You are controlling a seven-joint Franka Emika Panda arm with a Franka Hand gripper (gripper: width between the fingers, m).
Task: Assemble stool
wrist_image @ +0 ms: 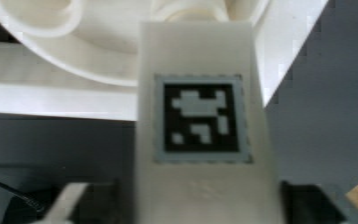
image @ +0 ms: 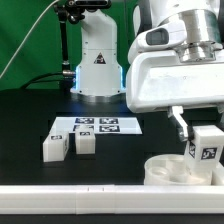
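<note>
Stool leg (image: 205, 150) leans at rim of seat (image: 163, 172), long axis off vert., directly between gripper (wrist_image: 197, 203) jaws. Jaws pt-open, pads touching both sides, leg held.

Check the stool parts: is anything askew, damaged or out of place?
One leg is askew: it leans at the seat, held by the end effector; two other legs sit beside the marker board.
</note>
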